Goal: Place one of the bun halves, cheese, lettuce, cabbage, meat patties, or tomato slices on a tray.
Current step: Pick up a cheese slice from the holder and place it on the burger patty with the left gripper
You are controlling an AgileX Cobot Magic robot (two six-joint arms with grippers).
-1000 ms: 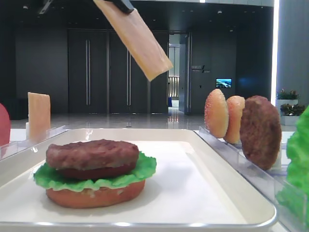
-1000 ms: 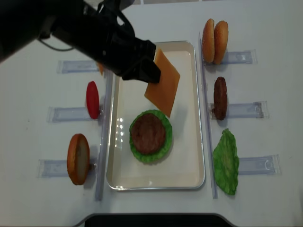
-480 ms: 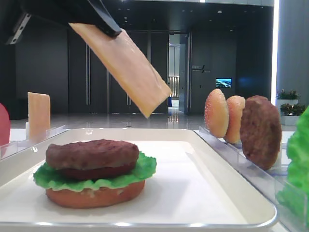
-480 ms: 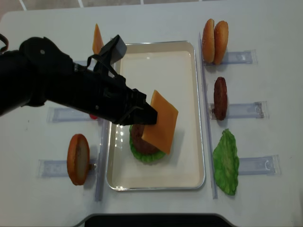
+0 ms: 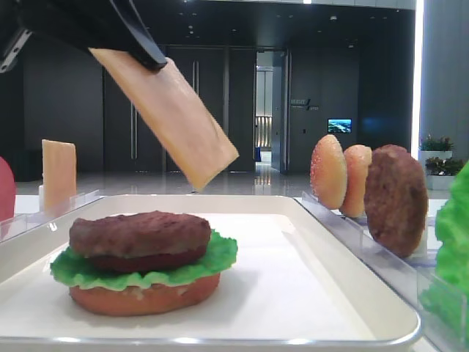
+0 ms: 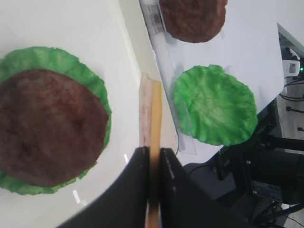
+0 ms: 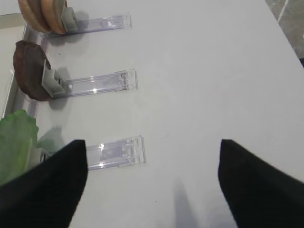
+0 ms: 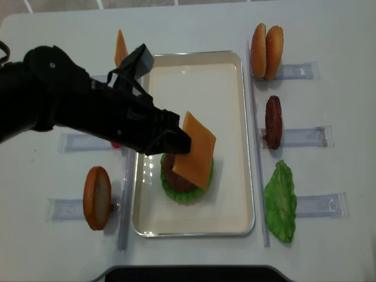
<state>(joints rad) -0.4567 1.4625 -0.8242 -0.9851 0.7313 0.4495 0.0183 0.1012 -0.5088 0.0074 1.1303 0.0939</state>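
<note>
A pale orange cheese [image 8: 195,150] slice hangs tilted in the air, with my left gripper [image 8: 176,141] shut on its upper edge. In the left wrist view the cheese [image 6: 151,109] shows edge-on between the black fingers [image 6: 137,180]. It hovers over a stack on the white tray [image 8: 229,88]: a brown meat patty [image 5: 139,233] on green lettuce [image 5: 220,257] on a bun half [image 5: 146,299]. The slice's lower corner [image 5: 201,176] is above the patty and apart from it. My right gripper [image 7: 152,185] stands open over bare table, holding nothing.
Clear holder rails flank the tray. On the right stand two bun halves [image 8: 266,50], a patty [image 8: 273,121] and a lettuce leaf [image 8: 281,202]. On the left are a bun half [image 8: 97,197], a second cheese slice [image 8: 120,48] and a red tomato slice [image 5: 6,191].
My left gripper has carried the cheese from the far part of the tray toward the near end and lower, so that it now hangs over the patty stack.
</note>
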